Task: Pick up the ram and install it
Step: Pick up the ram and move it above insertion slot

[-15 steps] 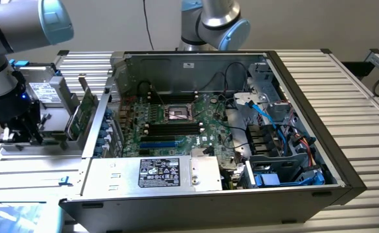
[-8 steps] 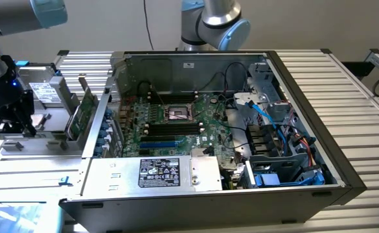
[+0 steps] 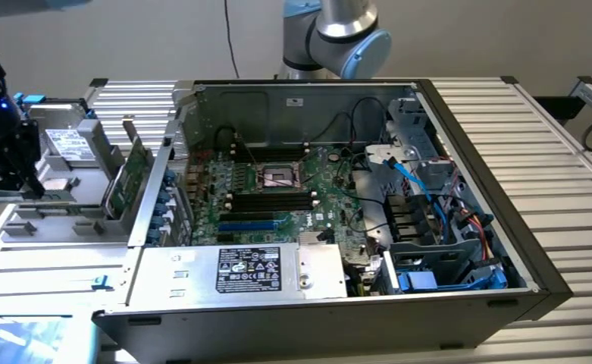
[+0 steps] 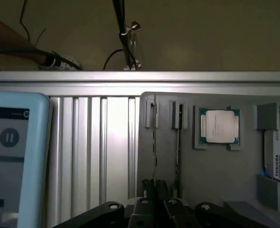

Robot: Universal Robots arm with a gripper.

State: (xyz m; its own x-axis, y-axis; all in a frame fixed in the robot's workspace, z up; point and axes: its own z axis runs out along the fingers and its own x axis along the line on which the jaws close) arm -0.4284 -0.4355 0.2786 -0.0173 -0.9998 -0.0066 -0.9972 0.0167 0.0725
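Note:
My gripper [image 3: 13,184] hangs over the grey parts tray [image 3: 43,227] at the exterior view's left, beside the open computer case. In the wrist view its fingers [image 4: 148,190] stand close together on the ram [image 4: 154,142], a thin stick seen edge-on that runs along a tray holder. In the exterior view the ram [image 3: 38,196] is a narrow green strip just under the gripper. I cannot tell whether it is lifted clear of the holder. On the motherboard [image 3: 326,171] the long black memory slots [image 3: 270,202] lie beside the processor socket [image 3: 275,177].
A broader green expansion card [image 3: 123,182] stands upright in the tray near the case wall. A processor chip [image 4: 219,127], a hard drive [image 4: 278,159] and a second holder [image 4: 178,142] sit close to the ram. A tablet [image 4: 12,156] lies beside the tray. The power supply [image 3: 245,269] fills the case's near corner.

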